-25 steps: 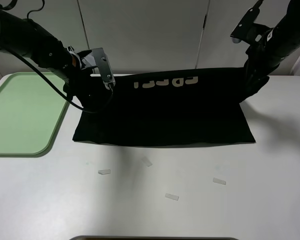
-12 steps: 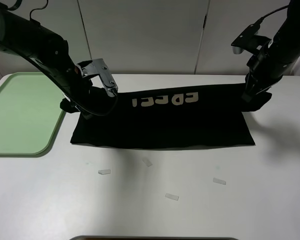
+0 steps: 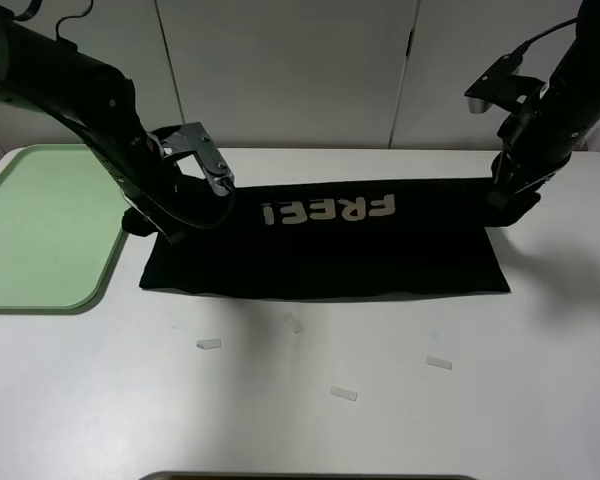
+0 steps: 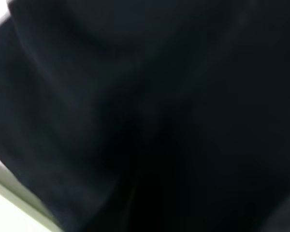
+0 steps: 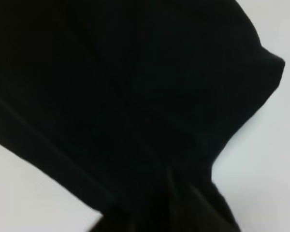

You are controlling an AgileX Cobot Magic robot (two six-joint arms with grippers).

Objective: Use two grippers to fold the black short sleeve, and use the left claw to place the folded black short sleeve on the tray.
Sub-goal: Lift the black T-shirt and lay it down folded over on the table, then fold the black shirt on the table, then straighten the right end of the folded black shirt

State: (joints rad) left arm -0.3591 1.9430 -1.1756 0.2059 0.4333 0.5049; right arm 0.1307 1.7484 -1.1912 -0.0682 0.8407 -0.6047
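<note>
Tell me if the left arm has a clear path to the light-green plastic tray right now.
Probably yes. The left gripper sits at the left edge of the black cloth T-shirt, right beside the light-green plastic tray, and nothing visible lies between them.

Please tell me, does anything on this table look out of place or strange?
Four small pale strips lie scattered on the white table, on the camera's side of the black cloth T-shirt; they look like stray tape scraps. Nothing else stands out.
</note>
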